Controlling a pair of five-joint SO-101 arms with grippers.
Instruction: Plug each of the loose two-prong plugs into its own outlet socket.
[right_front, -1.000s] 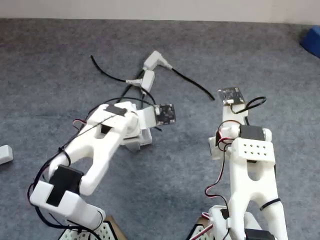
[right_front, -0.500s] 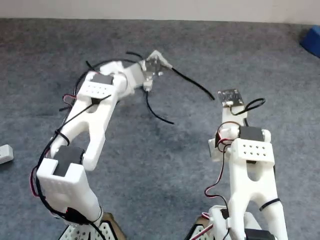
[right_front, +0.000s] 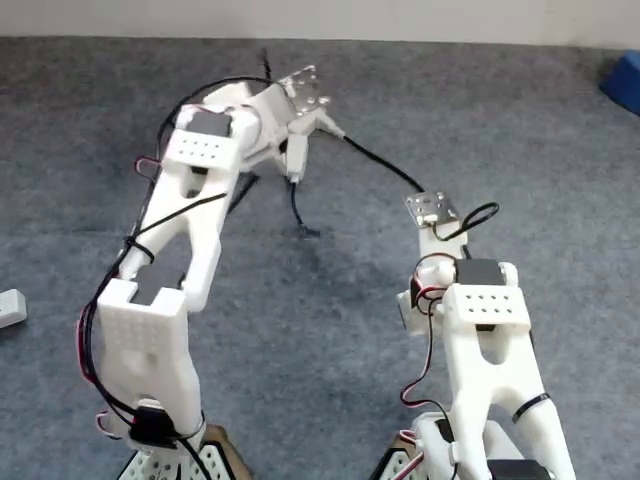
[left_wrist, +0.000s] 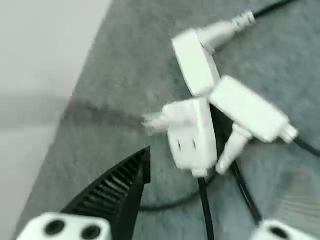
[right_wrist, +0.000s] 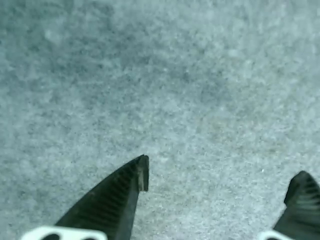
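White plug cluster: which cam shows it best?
Left wrist view: the white plugs are close up, with bodies and cords visible. In the high view they are small and partly behind the left arm. The right wrist view faces grey carpet.

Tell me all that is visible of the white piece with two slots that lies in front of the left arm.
The white socket piece is a boxy block of smooth plastic, as it looks, with two short dark slots on its upper face. It lies on the grey carpet. A black cord leaves one end; a blurred pale stub sticks out at the other. A second white plug body rests against it.
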